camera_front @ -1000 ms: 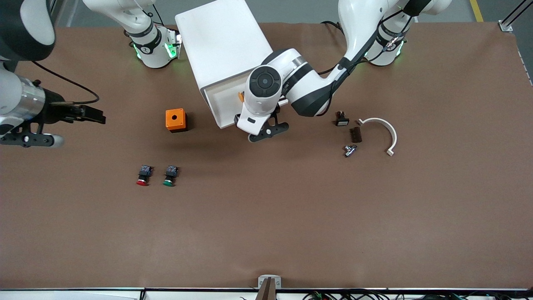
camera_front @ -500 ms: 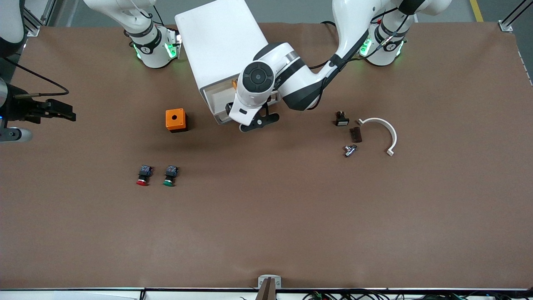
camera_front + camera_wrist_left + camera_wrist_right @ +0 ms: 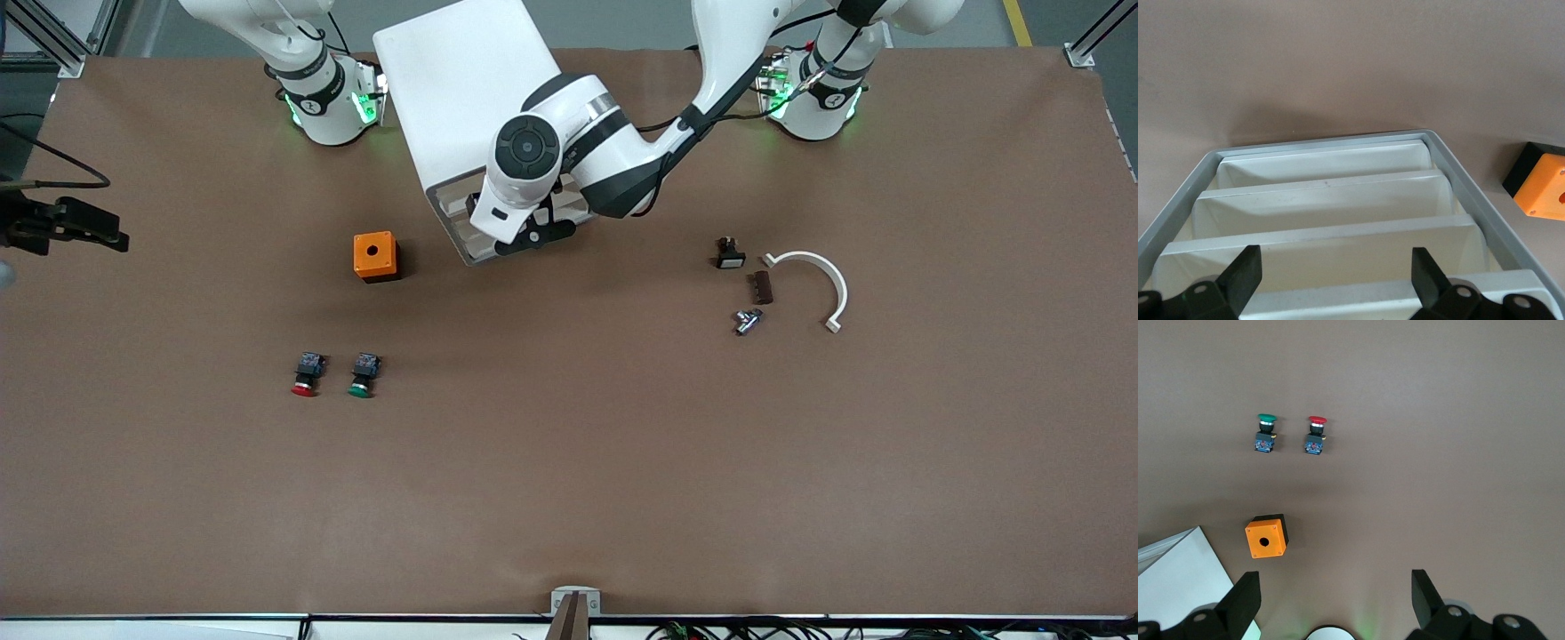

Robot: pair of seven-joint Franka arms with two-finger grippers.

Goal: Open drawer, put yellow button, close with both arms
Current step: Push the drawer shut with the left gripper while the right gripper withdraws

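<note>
Since a second ago the left gripper [image 3: 532,233] has travelled toward the cabinet [image 3: 467,98] and the drawer [image 3: 1325,257] it was over has gone in with it; the yellow button, visible inside at first, is now out of sight, presumably inside. Right gripper [image 3: 89,229] has pulled off toward the right arm's end of the table edge, up in the air. Left wrist view: left fingers [image 3: 1238,277] spread wide, nothing held, straddling the cabinet face with the stacked drawer fronts directly ahead of them and between them. Key relation: the drawer's long axis runs across the finger gap, so the push direction is straight along the hand's approach, into the cabinet; left arm is right at it, right arm well apart. Looks nearly or fully shut, can't confirm flush from here. Right wrist view: right fingers [image 3: 1241,600] also wide apart and empty, over bare table, with the orange box [image 3: 1266,537] and the red [image 3: 1315,435] and green [image 3: 1265,432] buttons ahead of it.
</note>
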